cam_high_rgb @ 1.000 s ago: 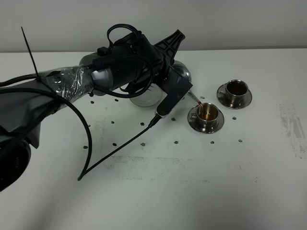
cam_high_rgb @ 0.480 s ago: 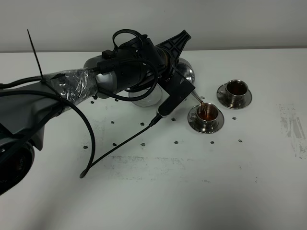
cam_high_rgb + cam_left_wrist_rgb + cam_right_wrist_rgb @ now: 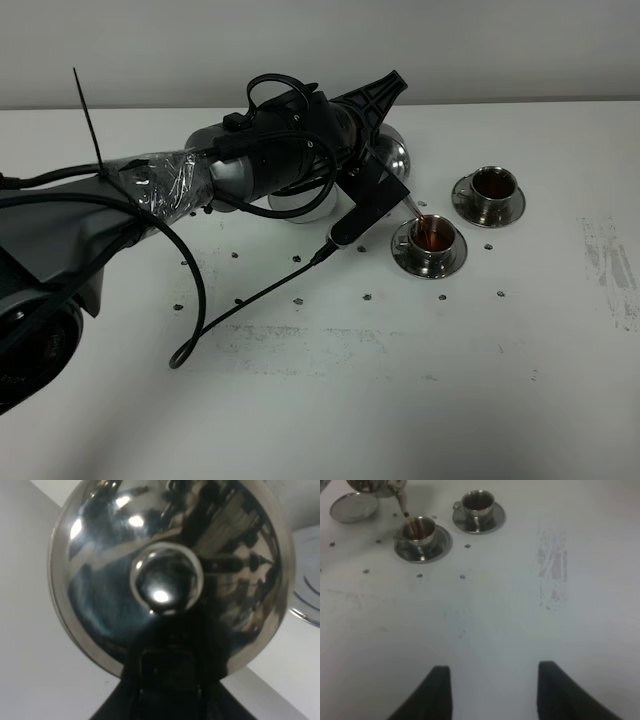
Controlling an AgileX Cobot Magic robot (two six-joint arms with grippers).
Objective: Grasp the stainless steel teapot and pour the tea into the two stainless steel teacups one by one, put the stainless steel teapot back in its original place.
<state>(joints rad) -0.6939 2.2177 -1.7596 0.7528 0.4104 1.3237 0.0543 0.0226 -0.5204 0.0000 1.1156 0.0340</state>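
Exterior high view: left hand (image 3: 372, 112) was closed on the stainless steel teapot (image 3: 392, 155), upper centre of frame. The exact grip point was hidden by the arm. The teapot was off the worktop (image 3: 330, 400) and tilted, its spout (image 3: 410, 204) pointing down to the right with the tip over the nearer teacup (image 3: 432, 234), centre right. Brown liquid was visible in that cup. The right wrist view showed a thin brown stream (image 3: 410, 523) running from the spout into it. The farther teacup (image 3: 493, 184) stood up and right of the first, apart from it, dark inside. Both cups sat on round saucers (image 3: 404, 257). The round steel base (image 3: 300, 207) lay left of the teapot, partly under the arm. The left wrist view was filled by the domed lid (image 3: 170, 540) and its knob (image 3: 167, 582). Right hand (image 3: 492, 690) was empty, fingers spread wide above the worktop, well apart from the cups.
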